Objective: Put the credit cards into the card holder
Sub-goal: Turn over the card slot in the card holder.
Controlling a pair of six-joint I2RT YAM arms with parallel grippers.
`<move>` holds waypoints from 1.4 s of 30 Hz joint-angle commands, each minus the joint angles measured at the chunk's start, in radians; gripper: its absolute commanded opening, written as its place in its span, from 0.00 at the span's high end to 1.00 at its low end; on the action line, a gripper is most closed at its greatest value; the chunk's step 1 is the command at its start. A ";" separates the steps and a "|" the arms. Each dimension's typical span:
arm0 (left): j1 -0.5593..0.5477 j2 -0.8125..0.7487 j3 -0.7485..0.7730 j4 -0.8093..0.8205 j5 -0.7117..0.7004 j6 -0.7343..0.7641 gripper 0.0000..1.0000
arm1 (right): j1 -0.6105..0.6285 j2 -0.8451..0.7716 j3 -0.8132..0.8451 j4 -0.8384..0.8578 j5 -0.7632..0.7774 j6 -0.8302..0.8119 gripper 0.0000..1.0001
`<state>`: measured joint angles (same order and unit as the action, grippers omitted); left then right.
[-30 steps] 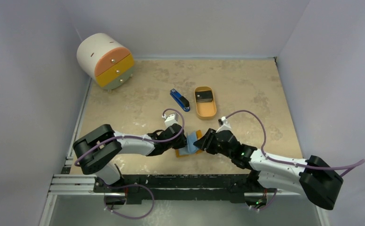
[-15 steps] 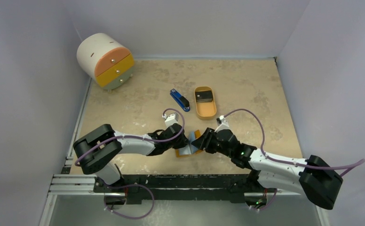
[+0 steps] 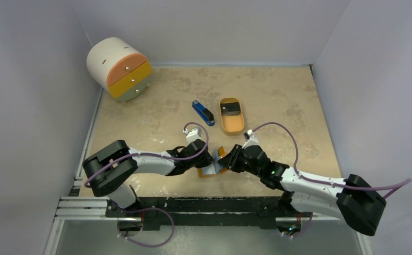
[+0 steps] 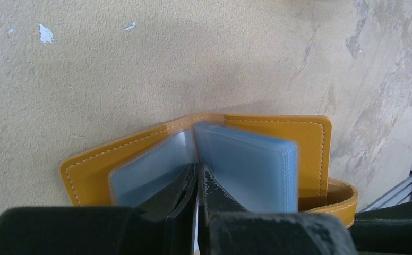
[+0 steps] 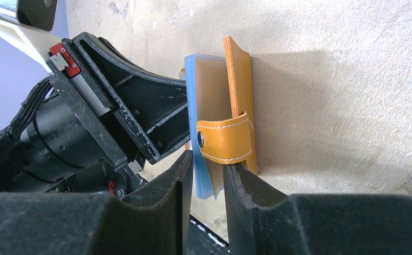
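The card holder (image 3: 221, 152) is an orange wallet lying open near the table's front edge, its blue plastic sleeves (image 4: 246, 159) fanned up from the spine. My left gripper (image 4: 197, 175) is shut, pinching one thin sleeve at the fold. My right gripper (image 5: 208, 172) straddles the lower edge of the sleeve stack (image 5: 204, 90), just below the snap strap (image 5: 225, 141); its jaws are narrow with a gap left on the right side. A dark credit card (image 3: 230, 110) lies in the oval orange tray (image 3: 233, 126).
A blue-and-black stapler-like bar (image 3: 203, 112) lies left of the tray. A round white drawer unit (image 3: 119, 68) stands at the back left. Both arms meet over the wallet (image 3: 207, 174), close to the front rail.
My right gripper's jaws have narrowed round the sleeves after opening slightly. The blue sleeves stand more upright than a second ago. The left gripper has not moved.
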<state>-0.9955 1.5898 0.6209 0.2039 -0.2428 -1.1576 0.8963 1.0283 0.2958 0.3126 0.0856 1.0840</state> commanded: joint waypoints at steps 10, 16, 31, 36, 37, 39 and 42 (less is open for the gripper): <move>-0.001 0.029 0.003 -0.061 -0.030 0.038 0.97 | -0.008 0.017 -0.001 0.019 0.003 0.019 0.68; 0.000 0.025 0.002 -0.061 -0.030 0.036 0.97 | -0.008 0.053 0.002 0.014 -0.004 0.020 0.75; 0.000 -0.013 -0.008 -0.081 -0.052 0.042 0.91 | -0.009 -0.081 -0.101 -0.035 0.061 0.080 1.00; 0.000 -0.065 -0.026 -0.061 -0.052 0.042 0.70 | -0.008 -0.118 -0.124 -0.046 0.075 0.104 1.00; 0.000 -0.090 -0.032 -0.058 -0.050 0.040 0.66 | -0.009 -0.119 -0.123 -0.048 0.078 0.107 1.00; -0.001 -0.131 -0.046 -0.050 -0.052 0.033 0.59 | -0.008 -0.112 -0.123 -0.044 0.081 0.110 1.00; -0.001 -0.179 -0.060 -0.013 -0.031 0.019 0.52 | -0.008 -0.087 -0.121 -0.018 0.079 0.112 1.00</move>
<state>-0.9970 1.4834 0.5804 0.1680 -0.2646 -1.1408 0.8898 0.9241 0.1761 0.2718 0.1211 1.1728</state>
